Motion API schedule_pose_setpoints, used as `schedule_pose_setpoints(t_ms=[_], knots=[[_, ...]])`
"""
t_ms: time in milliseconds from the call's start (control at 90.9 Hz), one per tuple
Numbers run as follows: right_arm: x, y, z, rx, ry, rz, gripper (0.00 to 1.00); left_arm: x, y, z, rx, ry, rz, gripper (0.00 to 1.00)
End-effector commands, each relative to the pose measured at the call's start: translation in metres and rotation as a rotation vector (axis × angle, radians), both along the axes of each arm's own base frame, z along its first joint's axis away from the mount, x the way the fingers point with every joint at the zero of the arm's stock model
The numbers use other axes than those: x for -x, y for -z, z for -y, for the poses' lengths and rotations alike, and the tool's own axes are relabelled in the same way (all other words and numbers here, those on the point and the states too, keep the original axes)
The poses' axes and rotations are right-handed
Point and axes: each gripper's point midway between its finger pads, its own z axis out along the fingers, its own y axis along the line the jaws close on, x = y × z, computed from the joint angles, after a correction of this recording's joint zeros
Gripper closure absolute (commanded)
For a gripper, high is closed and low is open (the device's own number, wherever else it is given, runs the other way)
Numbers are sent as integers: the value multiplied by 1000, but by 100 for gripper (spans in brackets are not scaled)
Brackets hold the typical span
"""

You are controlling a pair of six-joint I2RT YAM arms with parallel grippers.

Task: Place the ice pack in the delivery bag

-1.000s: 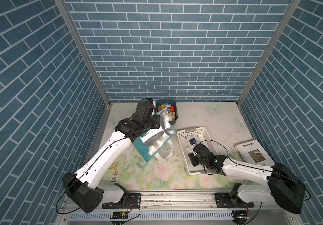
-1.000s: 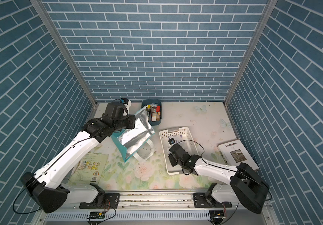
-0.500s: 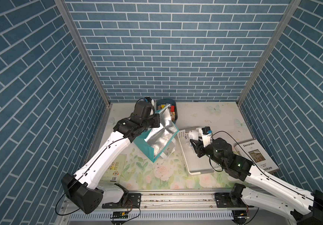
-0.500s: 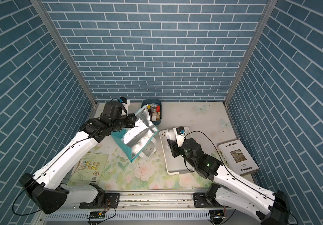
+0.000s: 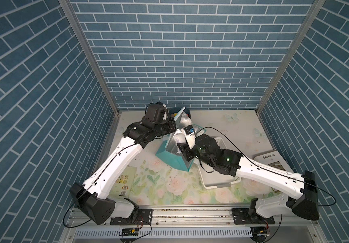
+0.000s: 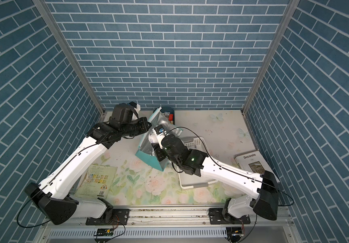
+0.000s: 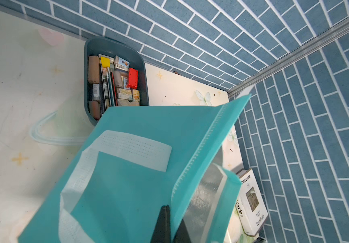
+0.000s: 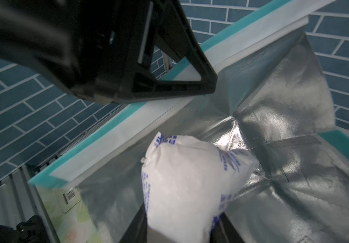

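Now: left gripper (image 7: pixel 171 221) pinched shut on rim of delivery bag (image 5: pixel 169 156), bag mouth gaping. Right gripper (image 8: pixel 179 228) clasps ice pack (image 8: pixel 186 178), white with blue print, inside bag mouth against silver lining (image 8: pixel 295 189), not yet let go. White basket (image 5: pixel 217 185) just beside bag; dark blue bin (image 7: pixel 114 44) behind bag.

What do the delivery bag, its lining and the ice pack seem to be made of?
The delivery bag is probably non-woven fabric: teal, matte, with dotted pressed seams. Its lining looks like thin silver foil, shiny and creased. The ice pack seems a soft white plastic pouch with blue print; it bulges and wrinkles, but the filling cannot be told.
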Motion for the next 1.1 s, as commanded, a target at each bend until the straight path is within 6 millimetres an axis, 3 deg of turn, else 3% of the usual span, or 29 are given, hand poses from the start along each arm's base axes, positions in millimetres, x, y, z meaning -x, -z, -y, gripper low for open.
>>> schedule_pose_setpoints(t_ms=[0, 198, 495, 638, 726, 836, 935, 1089], knots=[[-20, -16, 14, 22, 97, 59, 100, 4, -8, -6, 33, -36, -15, 100], [-33, 3, 12, 55, 82, 25, 100, 5, 0, -10, 24, -48, -3, 100], [-48, 53, -18, 110, -38, -100, 100, -1, 36, -5, -52, -9, -54, 100], [-57, 72, -24, 124, -59, -144, 87, -5, 34, -15, -91, -48, -26, 100], [-60, 77, -27, 124, -68, -152, 74, -7, 34, -23, -111, -74, -10, 100], [-62, 74, -27, 111, -67, -150, 42, -10, 37, -30, -115, -98, -6, 100], [-62, 63, -24, 90, -64, -138, 18, -13, 39, -34, -92, -98, -10, 100], [-57, 26, -8, 13, -20, -101, 5, -16, 43, -39, -72, -100, -22, 100]])
